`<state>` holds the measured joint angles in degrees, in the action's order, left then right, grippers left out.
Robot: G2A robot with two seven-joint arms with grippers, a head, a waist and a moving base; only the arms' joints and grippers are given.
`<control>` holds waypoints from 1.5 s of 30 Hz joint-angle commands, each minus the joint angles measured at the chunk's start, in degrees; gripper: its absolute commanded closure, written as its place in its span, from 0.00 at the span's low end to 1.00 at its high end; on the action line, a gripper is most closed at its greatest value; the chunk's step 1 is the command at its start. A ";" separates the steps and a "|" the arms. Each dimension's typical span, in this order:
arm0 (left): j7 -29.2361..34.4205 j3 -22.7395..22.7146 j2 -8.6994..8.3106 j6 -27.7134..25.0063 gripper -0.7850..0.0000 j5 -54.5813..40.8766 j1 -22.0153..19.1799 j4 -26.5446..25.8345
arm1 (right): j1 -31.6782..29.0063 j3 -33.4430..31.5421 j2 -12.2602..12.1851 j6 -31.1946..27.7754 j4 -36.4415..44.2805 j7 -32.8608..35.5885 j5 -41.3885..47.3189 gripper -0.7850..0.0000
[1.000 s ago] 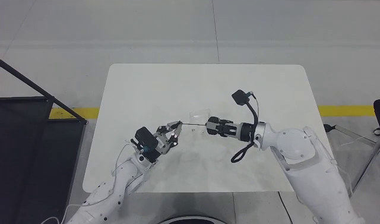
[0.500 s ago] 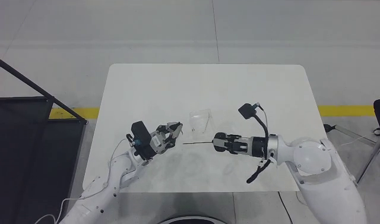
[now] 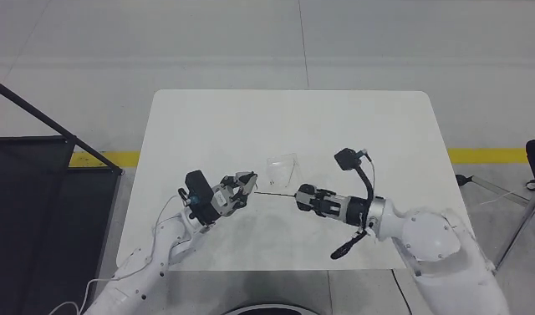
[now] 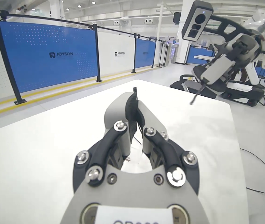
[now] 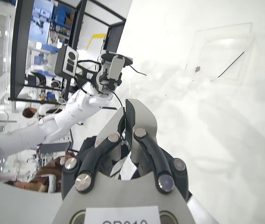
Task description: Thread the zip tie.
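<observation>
Near the middle of the table point(image 3: 209, 123), holds the zip tie point(image 3: 274, 194) clamped in the right gripper point(image 3: 298, 196), fingers pressed together on one end. Points the free tail toward 9 o'clock, long axis running 3 to 9. Ends just short of the left gripper point(image 3: 249, 182), at 9 o'clock from that tip and a touch farther out, likewise pinched closed, on a short black piece point(image 4: 135, 92), probably the locking head. Calls for steering the tail slightly toward 10 o'clock to meet that piece; falls to the right arm, already carrying the tail. Farther out, at 12 o'clock from the gap, finds a clear tray point(image 3: 282, 168) with a spare tie point(image 5: 231, 64) inside.
</observation>
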<state>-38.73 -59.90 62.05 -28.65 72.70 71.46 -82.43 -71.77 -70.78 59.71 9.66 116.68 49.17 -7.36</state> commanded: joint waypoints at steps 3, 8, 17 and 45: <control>0.00 0.00 0.00 0.00 1.00 0.00 0.00 0.00 | 0.08 1.53 0.79 10.56 2.27 -7.29 2.47 1.00; 0.00 0.00 0.00 0.00 1.00 0.00 0.00 0.00 | 0.61 3.49 1.60 17.38 3.45 -13.10 3.93 1.00; 0.00 0.00 0.00 0.00 1.00 0.00 0.00 0.00 | 1.08 5.27 2.04 26.92 4.80 -15.30 3.32 1.00; 2.85 -0.66 1.09 2.94 1.00 -0.61 -0.09 -0.02 | -7.30 5.33 3.22 27.72 9.51 -25.65 8.83 1.00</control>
<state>-35.87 -60.55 63.14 -25.71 72.10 71.36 -82.44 -79.02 -65.34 62.90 37.69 126.28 23.63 1.15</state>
